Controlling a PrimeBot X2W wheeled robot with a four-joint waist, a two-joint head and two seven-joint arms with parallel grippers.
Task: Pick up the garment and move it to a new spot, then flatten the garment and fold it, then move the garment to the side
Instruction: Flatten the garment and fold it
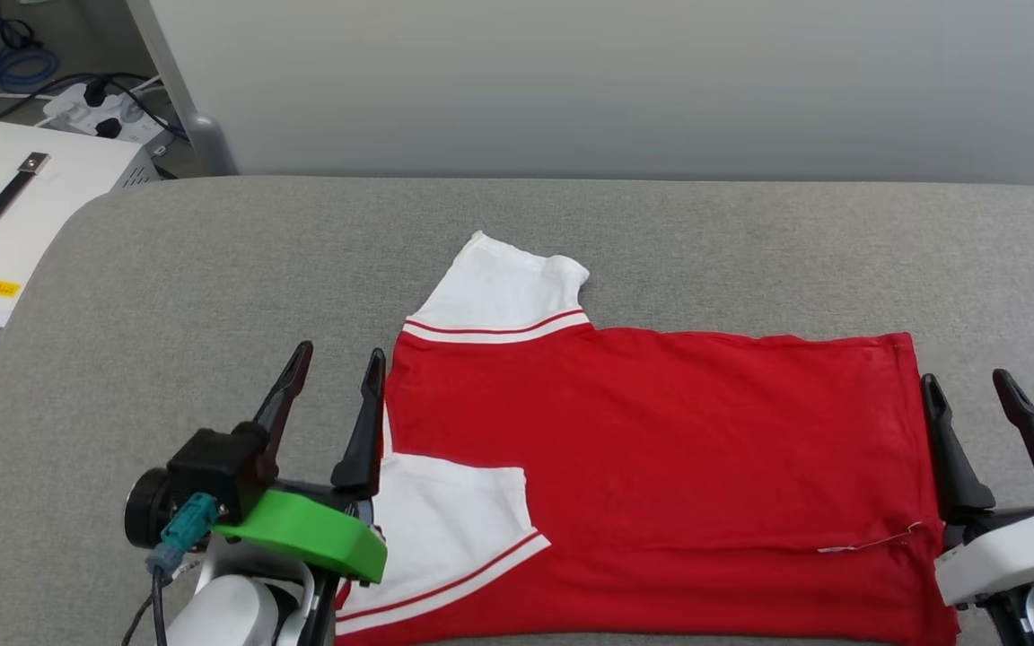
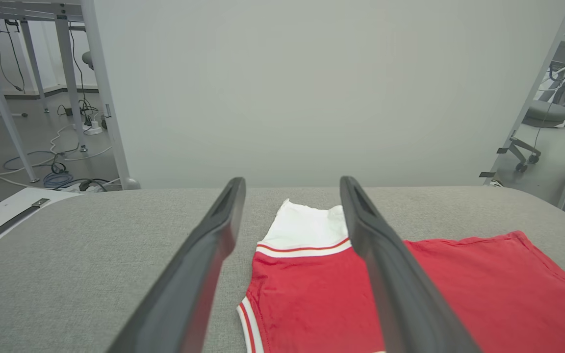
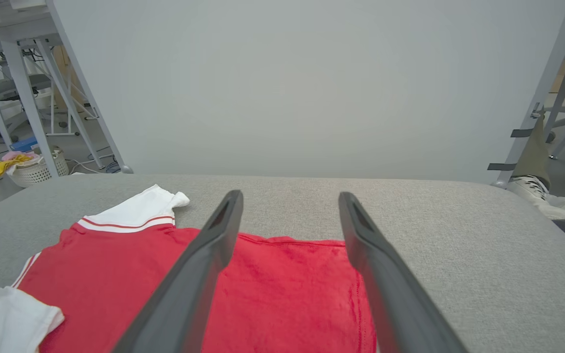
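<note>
The garment point(image 1: 661, 449) is a red shirt with white sleeves and red-striped trim, lying flat and folded on the grey padded table point(image 1: 212, 269). One white sleeve points toward the far edge, the other is folded onto the red body near me. My left gripper point(image 1: 336, 361) stands open at the garment's left edge, with nothing between its fingers point(image 2: 204, 255). At the hem on the right, my right gripper point(image 1: 970, 386) is open too, its fingers point(image 3: 199, 264) over the red cloth point(image 3: 282, 294). The garment point(image 2: 312, 284) lies under the left fingers as well.
A white case point(image 1: 5, 215) with a black handle sits off the table's left corner, with a power strip point(image 1: 109, 112) and cables behind it. A grey panel point(image 1: 625, 81) stands behind the table. A laundry basket point(image 3: 32, 169) and a person's shoe point(image 3: 547, 203) are on the floor.
</note>
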